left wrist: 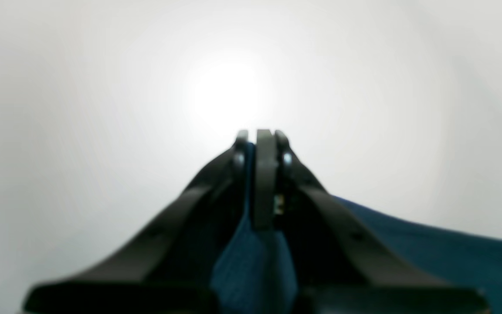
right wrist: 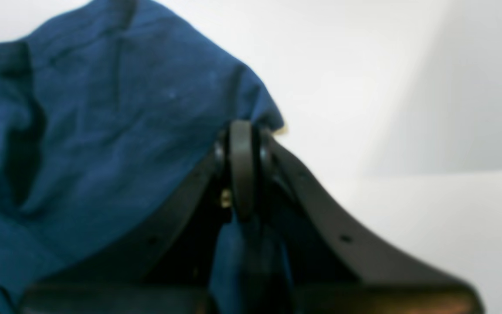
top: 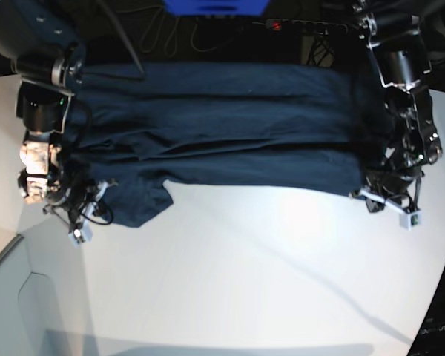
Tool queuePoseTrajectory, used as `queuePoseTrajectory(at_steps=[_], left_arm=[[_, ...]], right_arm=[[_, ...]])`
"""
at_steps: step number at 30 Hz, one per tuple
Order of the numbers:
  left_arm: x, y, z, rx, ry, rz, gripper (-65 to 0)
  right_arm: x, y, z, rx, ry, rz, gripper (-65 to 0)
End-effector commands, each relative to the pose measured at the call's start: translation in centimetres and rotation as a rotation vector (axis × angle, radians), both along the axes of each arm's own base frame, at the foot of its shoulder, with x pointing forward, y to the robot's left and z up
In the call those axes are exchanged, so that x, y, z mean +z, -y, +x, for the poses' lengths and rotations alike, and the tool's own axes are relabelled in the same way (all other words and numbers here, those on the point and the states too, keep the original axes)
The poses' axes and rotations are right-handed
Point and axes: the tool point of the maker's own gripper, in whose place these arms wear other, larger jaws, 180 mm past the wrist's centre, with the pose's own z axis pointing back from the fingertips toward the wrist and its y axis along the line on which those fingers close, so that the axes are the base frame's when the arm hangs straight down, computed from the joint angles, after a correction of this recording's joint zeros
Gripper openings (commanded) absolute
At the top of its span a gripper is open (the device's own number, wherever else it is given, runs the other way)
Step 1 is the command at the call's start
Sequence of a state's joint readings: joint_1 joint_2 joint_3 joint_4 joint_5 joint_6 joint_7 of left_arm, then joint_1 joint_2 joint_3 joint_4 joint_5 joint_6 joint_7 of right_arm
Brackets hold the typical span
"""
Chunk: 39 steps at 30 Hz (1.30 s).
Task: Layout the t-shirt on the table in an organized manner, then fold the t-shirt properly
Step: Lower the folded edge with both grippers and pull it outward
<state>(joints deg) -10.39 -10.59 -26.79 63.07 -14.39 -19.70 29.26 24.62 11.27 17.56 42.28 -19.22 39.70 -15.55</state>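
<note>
My left gripper [left wrist: 263, 133]: jaws drawn together, a fold of the t-shirt [left wrist: 251, 261] pinched between them. In the left wrist view the navy cloth rises up between my fingers [left wrist: 265, 174] and reaches nearly to the tips; more of it trails away low on the right. Beyond the tips, bare white table [left wrist: 103, 109].

My right gripper [right wrist: 242, 131]: jaws also clamped, with cloth caught in them. In the right wrist view the t-shirt [right wrist: 103, 131] bunches up to the left of my fingers [right wrist: 241, 165], its edge meeting the tips, and a strip hangs down between the jaws toward the camera. To the right of the tips, only table [right wrist: 408, 218].

Base view: the t-shirt [top: 222, 126] is stretched as a wide, wrinkled band across the far part of the table [top: 245, 282], spanning between my two grippers. One sleeve droops toward the near side next to my right gripper [top: 78, 200]. My left gripper [top: 382, 189] sits at the opposite end of the cloth.
</note>
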Motion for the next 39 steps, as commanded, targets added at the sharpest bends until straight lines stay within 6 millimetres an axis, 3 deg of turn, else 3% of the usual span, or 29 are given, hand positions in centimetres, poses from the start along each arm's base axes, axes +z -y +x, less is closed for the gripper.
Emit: queuePoseTrajectory(at_steps=[1, 12, 17, 21, 25, 32, 39], left_arm=[[3.0, -0.6, 2.3, 0.003, 0.094, 0.012, -64.8], [6.7, 0.4, 5.8, -0.005, 0.185, -0.005, -64.8], [6.7, 0.4, 6.6, 0.003, 0.182, -0.024, -64.8], [6.8, 0.2, 6.8, 0.007, 0.185, -0.027, -64.8], [6.8, 0.4, 6.9, 0.007, 0.187, -0.032, -64.8], [6.6, 0.5, 6.3, 0.01, 0.201, -0.079, -64.8], [5.1, -0.3, 2.9, 0.051, 0.204, -0.22, -64.8]], right_arm=[[2.9, 0.7, 2.6, -0.006, 0.088, 0.003, -65.0], [6.2, 2.0, 5.4, -0.016, 0.158, -0.017, -65.0], [7.8, 2.1, 6.5, -0.017, 0.198, -0.022, -65.0], [9.8, 3.4, 7.1, -0.066, 0.259, -0.016, -65.0], [10.2, 4.0, 7.0, -0.09, 0.272, -0.01, -65.0], [8.5, 4.5, 3.5, -0.081, 0.262, -0.07, -65.0], [8.1, 3.2, -0.7, -0.049, 0.288, -0.127, -65.0]])
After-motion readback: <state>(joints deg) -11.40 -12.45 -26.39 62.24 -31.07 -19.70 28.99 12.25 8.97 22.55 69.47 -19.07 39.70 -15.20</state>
